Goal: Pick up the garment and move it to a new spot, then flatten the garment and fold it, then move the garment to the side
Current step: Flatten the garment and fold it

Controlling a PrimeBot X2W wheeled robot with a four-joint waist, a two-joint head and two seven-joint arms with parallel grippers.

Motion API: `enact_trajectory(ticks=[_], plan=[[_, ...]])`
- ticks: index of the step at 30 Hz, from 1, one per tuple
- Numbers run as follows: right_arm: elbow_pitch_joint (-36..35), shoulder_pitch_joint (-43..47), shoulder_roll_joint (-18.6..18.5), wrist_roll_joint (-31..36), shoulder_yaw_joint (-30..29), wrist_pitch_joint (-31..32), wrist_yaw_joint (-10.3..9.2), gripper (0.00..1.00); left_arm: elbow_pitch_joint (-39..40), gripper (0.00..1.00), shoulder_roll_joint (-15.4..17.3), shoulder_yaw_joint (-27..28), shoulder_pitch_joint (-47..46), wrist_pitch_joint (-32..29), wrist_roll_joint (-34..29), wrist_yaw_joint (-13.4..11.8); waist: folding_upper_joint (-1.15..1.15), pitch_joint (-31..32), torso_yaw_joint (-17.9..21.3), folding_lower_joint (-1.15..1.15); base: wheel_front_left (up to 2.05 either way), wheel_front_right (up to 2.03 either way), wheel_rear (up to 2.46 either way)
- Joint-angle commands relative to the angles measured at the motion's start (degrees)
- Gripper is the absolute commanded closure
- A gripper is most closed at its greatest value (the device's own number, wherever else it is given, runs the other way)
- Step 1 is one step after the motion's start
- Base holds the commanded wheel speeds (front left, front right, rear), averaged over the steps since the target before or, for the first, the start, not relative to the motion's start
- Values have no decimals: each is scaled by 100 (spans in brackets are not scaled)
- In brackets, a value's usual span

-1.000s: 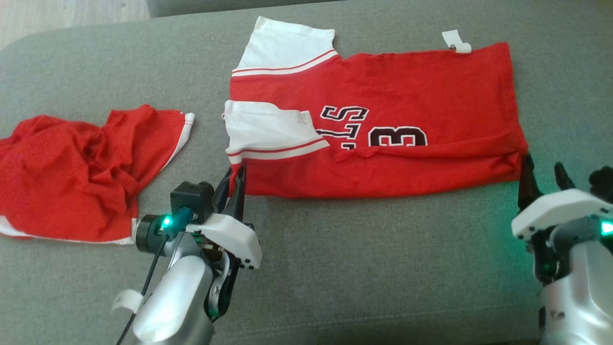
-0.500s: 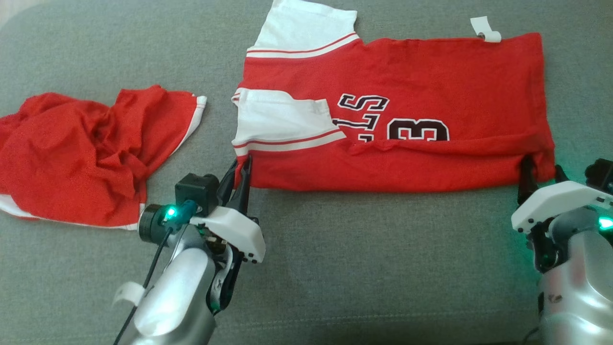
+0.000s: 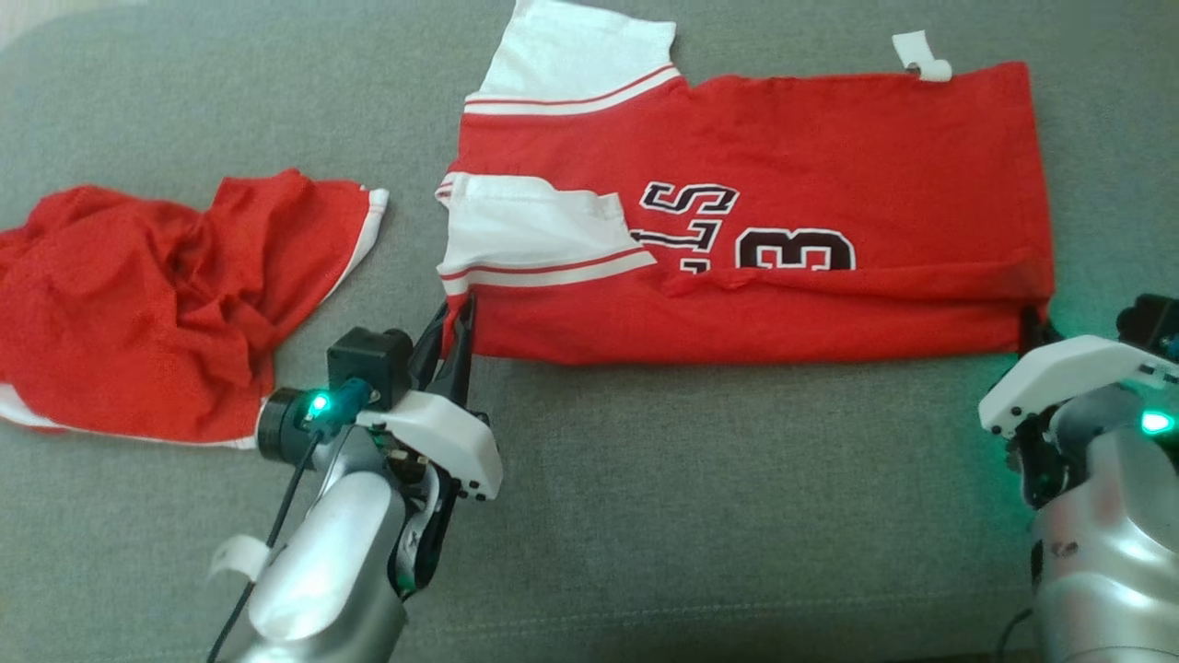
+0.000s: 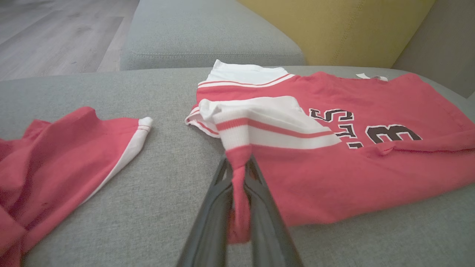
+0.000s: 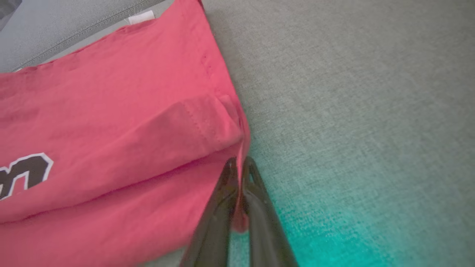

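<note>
Since a second ago my right jaws have gone from spread beside the jersey's (image 3: 829, 166) near right corner to clenched on it. In the right wrist view the two dark fingers (image 5: 219, 207) are pressed together with a thin fold of red cloth (image 5: 111, 111) pinched between them, right at the corner where a hemmed flap is turned over. From the head view that hand sits at the lower right, its fingers mostly hidden behind the white housing.

My left jaws are clenched as before on the jersey's near left corner, just below the white sleeve (image 3: 525, 230) with its red stripe. In the left wrist view a bunched strip of red cloth (image 4: 352, 174) runs down between the fingers (image 4: 211, 215).

The jersey lies spread across the grey sofa cushion (image 3: 691, 506), its long near edge stretched between my two hands, the near part doubled over so it covers the lower part of the black lettering. A second white sleeve sticks out at the far left corner, and a small white tag (image 3: 921, 57) shows at the far edge.

Well apart to the left lies a crumpled red garment (image 3: 138, 295) with white trim.
</note>
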State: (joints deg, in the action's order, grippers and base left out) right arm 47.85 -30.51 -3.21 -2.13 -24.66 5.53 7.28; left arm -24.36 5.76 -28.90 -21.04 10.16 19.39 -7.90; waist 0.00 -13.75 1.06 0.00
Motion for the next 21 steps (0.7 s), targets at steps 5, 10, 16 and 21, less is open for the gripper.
enact_trajectory(ticks=[5,10,16,21], plan=[[69,8,-113,-262,246,-12,21,100,96,100,225,186,-90,-4,74,-59,0,299,82,0,0,0,0],[14,268,-208,-587,474,219,21,100,60,100,312,180,147,-58,153,-59,0,665,125,0,0,0,0],[-278,725,-350,-984,787,788,21,100,167,100,388,126,514,-260,300,-17,0,1028,164,0,0,0,0],[-756,1188,-455,-1225,969,1320,21,100,348,100,476,32,918,-672,491,64,0,1230,206,0,0,0,0]])
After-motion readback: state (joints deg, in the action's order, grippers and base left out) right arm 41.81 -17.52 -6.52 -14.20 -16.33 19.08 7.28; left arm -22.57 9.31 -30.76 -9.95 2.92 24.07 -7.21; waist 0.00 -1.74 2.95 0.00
